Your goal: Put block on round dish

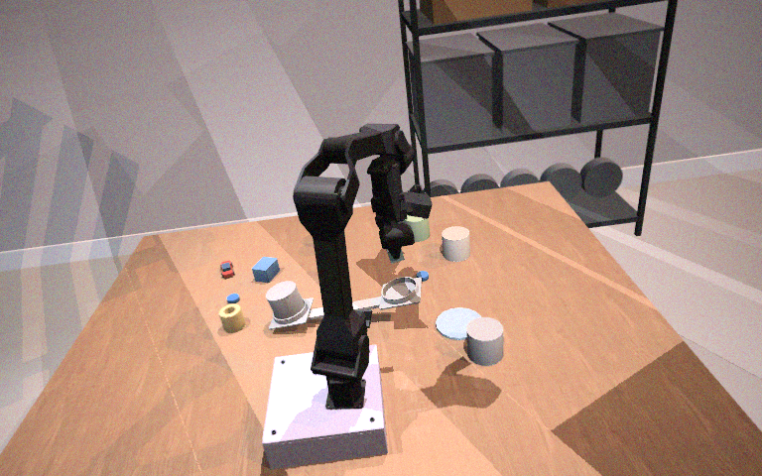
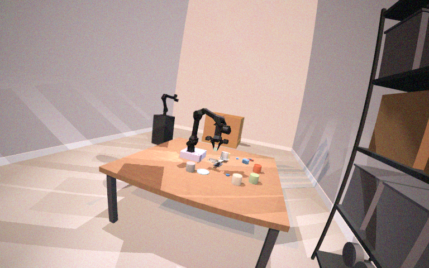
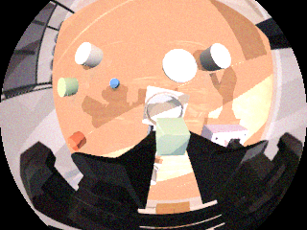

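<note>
1. The gripper (image 3: 172, 148) pinches the pale green block (image 3: 172, 136) on two opposite faces, high above the balance (image 1: 359, 303)
2. Small, stiff, likely light — flat faces suit the pads
3. It is near cubic, no clear long axis, top face level
4. The round dish (image 1: 454, 321) lies well apart — beside a grey cylinder (image 1: 484, 340)

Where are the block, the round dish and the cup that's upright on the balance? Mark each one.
block (image 3: 172, 136), wrist view, its pale green front face.
round dish (image 1: 452, 320), top view, its flat pale blue top.
upright cup (image 1: 285, 299), top view, its grey side wall.
</note>
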`<state>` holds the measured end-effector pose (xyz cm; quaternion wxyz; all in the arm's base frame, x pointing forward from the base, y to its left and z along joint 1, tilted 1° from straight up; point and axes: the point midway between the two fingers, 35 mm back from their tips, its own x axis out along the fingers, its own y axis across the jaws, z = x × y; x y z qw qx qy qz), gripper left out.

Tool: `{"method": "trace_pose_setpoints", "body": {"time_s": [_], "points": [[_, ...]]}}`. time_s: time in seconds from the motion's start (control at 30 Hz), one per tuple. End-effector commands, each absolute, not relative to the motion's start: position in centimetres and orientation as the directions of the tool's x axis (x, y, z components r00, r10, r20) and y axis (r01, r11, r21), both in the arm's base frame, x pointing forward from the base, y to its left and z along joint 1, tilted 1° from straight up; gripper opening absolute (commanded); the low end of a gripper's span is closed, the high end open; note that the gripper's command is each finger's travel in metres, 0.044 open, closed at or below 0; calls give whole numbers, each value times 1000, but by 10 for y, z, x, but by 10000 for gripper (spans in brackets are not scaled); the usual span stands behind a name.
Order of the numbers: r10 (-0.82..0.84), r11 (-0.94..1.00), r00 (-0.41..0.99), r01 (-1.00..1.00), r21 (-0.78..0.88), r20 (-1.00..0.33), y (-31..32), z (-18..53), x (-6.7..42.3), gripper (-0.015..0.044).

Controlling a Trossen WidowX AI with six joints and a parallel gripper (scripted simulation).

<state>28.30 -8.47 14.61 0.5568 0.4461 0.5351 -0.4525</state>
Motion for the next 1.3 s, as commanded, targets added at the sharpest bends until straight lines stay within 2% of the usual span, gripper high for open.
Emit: {"method": "trace_pose_setpoints", "body": {"time_s": [0.0, 0.4, 0.8, 1.27], "points": [[-24, 187, 19, 982, 14, -1000, -85, 151, 282, 0], [-30, 187, 18, 982, 12, -999, -147, 106, 279, 0], [-37, 187, 15, 982, 8, -999, -208, 57, 255, 0], [-37, 187, 15, 982, 8, -999, -213, 14, 254, 0]]}}
